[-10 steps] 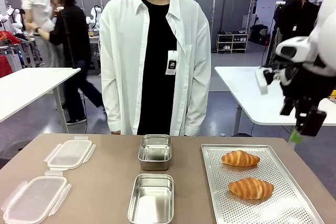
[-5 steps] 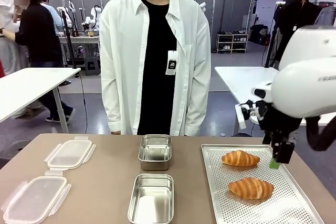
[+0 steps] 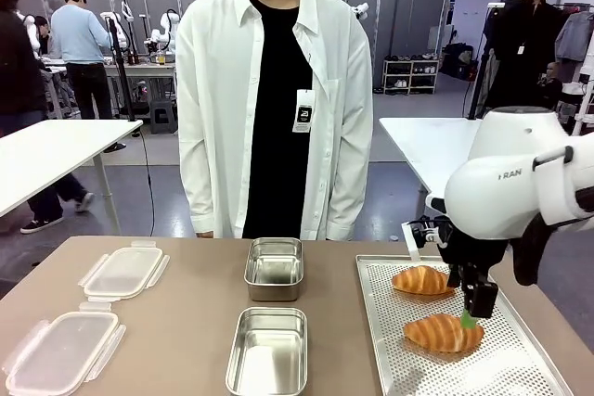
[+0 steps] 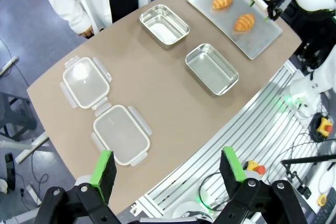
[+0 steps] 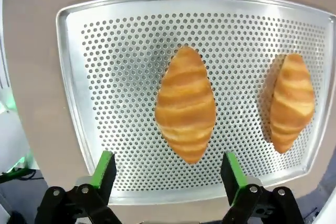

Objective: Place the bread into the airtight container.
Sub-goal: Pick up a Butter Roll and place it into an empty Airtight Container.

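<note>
The right wrist view looks straight down on a golden croissant lying between the green fingertips, a second croissant beside it on the perforated metal tray. The front view adds height: the right hand hangs just over the nearer croissant, jaws spread wide and holding nothing. Contact I cannot tell.

From high up, the left wrist view shows the left hand likewise spread and empty. Below it, the brown table carries two rectangular steel containers and two clear plastic lids. A person in a white shirt stands at the far side.
</note>
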